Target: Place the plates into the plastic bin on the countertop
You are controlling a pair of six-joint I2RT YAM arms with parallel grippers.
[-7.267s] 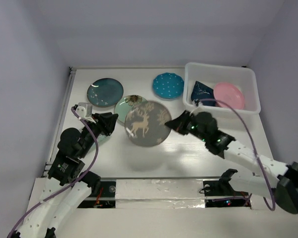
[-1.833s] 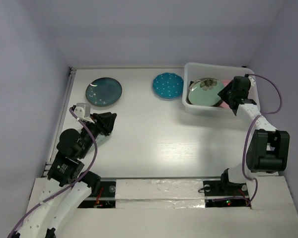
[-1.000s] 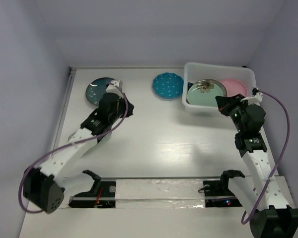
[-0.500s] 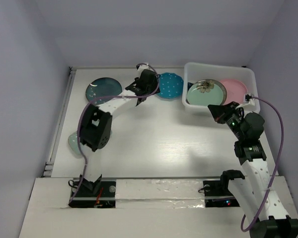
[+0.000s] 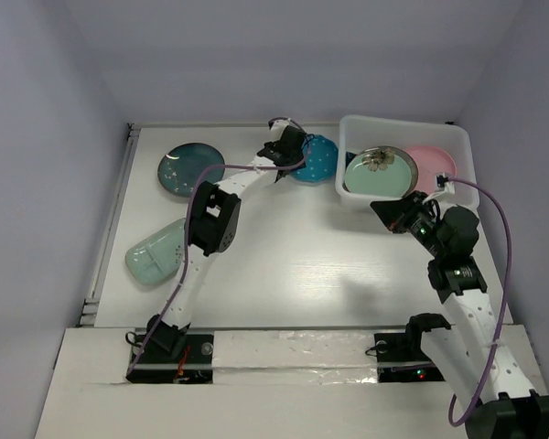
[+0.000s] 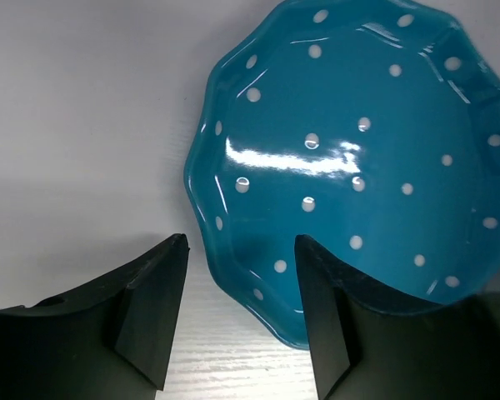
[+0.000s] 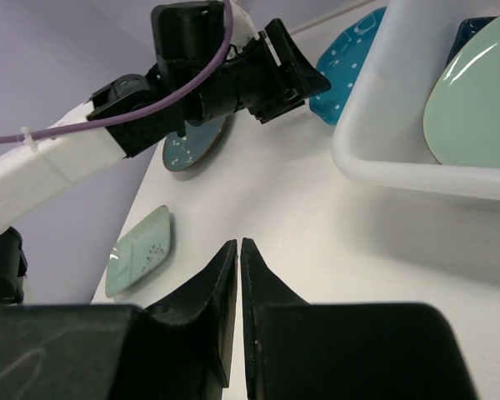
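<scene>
Glossy blue dotted plate point(image 6: 350, 167), translucent plastic bin point(image 5: 468, 160)

The plastic bin point(image 5: 342, 169) stands just right of the dotted plate point(image 5: 320, 163).

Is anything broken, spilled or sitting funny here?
Nothing looks broken or spilled. The mint green plate in the plastic bin seems to lean a bit instead of lying flat, next to the pink plate.
</scene>
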